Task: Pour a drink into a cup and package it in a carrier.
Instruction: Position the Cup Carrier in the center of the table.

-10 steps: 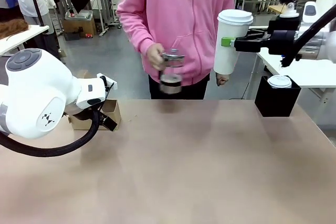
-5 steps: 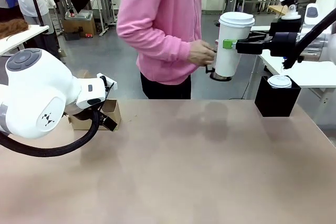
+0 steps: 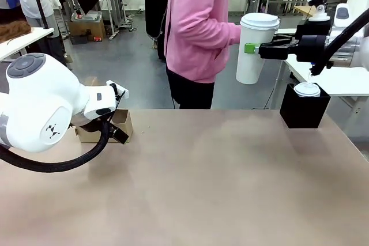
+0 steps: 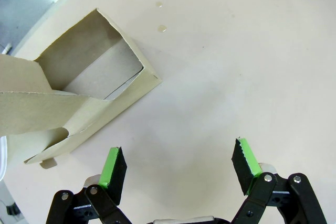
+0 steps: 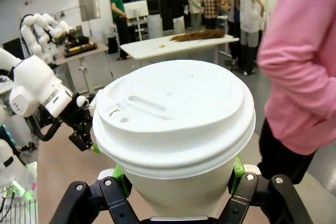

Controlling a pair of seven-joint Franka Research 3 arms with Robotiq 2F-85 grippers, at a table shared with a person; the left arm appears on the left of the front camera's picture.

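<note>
The cup point(image 3: 253, 64), lid on, is held in the air at the far right, pinched at its sides by the right gripper point(image 3: 253, 48). A person point(image 3: 199, 27) in pink stands just left of it. Below and to its right, a black box point(image 3: 302, 113) holds a second cup point(image 3: 307, 89). The carrier point(image 4: 89, 77) lies at the far left of the table point(image 3: 202, 177). The left gripper point(image 4: 178, 169) is just beside it, jaws spread wide.

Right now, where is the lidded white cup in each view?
Front view: cup upper right, held in the right claw.
Right wrist view: centre, lid facing the camera.
Left wrist view: cardboard carrier on the table, left claw open.
Shared landmark: person's pink top beside the cup.
</note>
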